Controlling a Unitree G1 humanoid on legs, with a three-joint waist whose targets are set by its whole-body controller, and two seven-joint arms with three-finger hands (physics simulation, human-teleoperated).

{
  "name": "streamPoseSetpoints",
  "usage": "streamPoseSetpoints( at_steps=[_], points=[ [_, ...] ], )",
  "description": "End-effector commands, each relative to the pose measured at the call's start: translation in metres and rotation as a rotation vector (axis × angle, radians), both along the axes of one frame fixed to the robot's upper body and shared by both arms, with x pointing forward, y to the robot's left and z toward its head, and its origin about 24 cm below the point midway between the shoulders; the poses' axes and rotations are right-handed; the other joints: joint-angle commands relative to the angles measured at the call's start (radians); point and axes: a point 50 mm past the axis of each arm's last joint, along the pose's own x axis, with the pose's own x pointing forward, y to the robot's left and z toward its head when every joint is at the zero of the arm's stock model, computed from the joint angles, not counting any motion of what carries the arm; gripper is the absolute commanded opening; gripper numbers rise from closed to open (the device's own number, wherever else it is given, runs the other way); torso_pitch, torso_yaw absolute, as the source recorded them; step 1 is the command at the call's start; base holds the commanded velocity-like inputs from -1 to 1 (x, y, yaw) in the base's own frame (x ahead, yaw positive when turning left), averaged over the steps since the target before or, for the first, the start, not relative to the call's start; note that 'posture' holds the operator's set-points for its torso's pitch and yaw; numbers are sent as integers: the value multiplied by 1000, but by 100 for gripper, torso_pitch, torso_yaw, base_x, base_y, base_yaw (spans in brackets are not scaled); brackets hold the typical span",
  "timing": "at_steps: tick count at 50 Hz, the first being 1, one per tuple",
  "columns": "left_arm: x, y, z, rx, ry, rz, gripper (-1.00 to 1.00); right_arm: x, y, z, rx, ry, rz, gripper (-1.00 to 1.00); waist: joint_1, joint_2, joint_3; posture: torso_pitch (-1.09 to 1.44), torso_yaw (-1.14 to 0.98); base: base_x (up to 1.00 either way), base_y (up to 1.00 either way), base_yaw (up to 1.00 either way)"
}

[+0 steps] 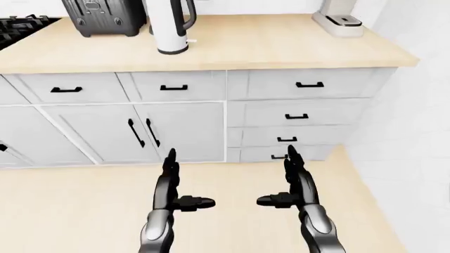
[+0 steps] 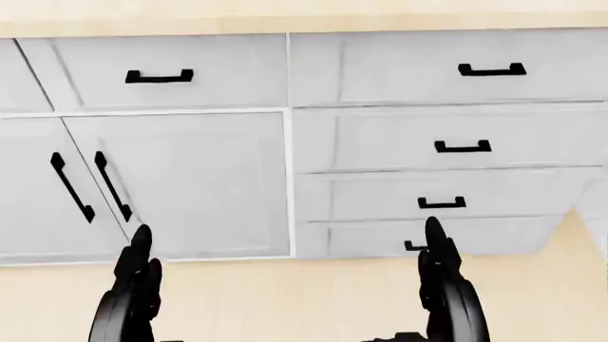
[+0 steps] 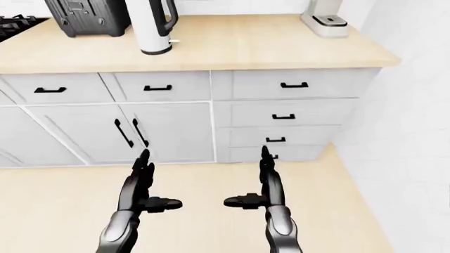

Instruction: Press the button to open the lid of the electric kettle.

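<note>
A: Where is the electric kettle (image 1: 171, 25)?

B: In the left-eye view it stands at the top, left of centre, on the wooden table (image 1: 281, 47). It is white with a black handle on its right side, and the frame cuts off its top, so lid and button cannot be seen. The right-eye view shows it the same way, a little further left.

A: What stands near it?

B: Just beside it on the left is a black toaster (image 1: 104, 17). A stove (image 1: 17, 29) edge shows at the far left, and a pale appliance (image 1: 339, 21) sits well apart at the upper right.

A: And the head view?

B: It shows none of those, only the table's front edge, grey cabinet doors (image 2: 180, 185) and drawers (image 2: 447, 146) with black handles, and the tips of both hands at the bottom.

A: How are the hands?

B: The eye views show them best. The left robot hand (image 1: 172, 190) and the right robot hand (image 1: 291, 184) hang low over the floor (image 1: 77, 205), well apart from the kettle, fingers straight up and thumbs pointing inward toward each other. Both are spread wide and hold nothing.
</note>
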Motion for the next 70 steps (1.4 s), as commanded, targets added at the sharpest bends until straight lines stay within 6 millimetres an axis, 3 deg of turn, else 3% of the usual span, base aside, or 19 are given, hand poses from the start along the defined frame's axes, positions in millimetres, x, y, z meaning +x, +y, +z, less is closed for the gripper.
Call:
streamPoseSetpoints(
  at_steps=[1,3,5,7,8,15,25,36,41,54,70],
  points=[
    [10,-3,43,-14,-188,-26,100,11,0,39,5,-175,20,100,-2,-8,-1,0,0,0,0,0],
    [9,-5,47,-31,-203,-36,100,12,0,43,7,-178,25,100,7,-1,-64,0,0,0,0,0],
    [9,-6,54,-44,-225,-40,100,13,-2,48,6,-188,20,100,6,-9,-18,0,0,0,0,0],
    [9,-6,58,-54,-233,-40,100,15,-3,56,-4,-209,20,100,8,-10,-69,0,0,0,0,0],
    [9,-6,61,-51,-240,-43,100,16,-4,60,-6,-217,16,100,9,-10,-75,0,0,0,0,0],
    [11,0,97,-73,-319,-23,100,22,-11,86,-24,-270,8,100,9,-7,-85,0,0,0,0,0],
    [12,15,156,-37,-440,16,100,32,-30,149,-46,-399,-44,100,9,-4,-92,0,0,0,0,0],
    [2,37,210,-7,-544,75,100,32,-43,196,-22,-482,-64,100,7,-3,-77,0,0,0,0,0],
    [-7,51,242,24,-610,112,100,33,-59,223,-30,-543,-104,100,7,-1,-68,0,0,0,0,0],
    [-15,60,268,71,-670,145,100,32,-79,252,-41,-593,-151,100,8,0,-52,0,0,0,0,0],
    [-16,58,268,56,-669,138,100,31,-79,251,-46,-599,-132,100,8,0,-52,0,0,0,0,0]
  ],
)
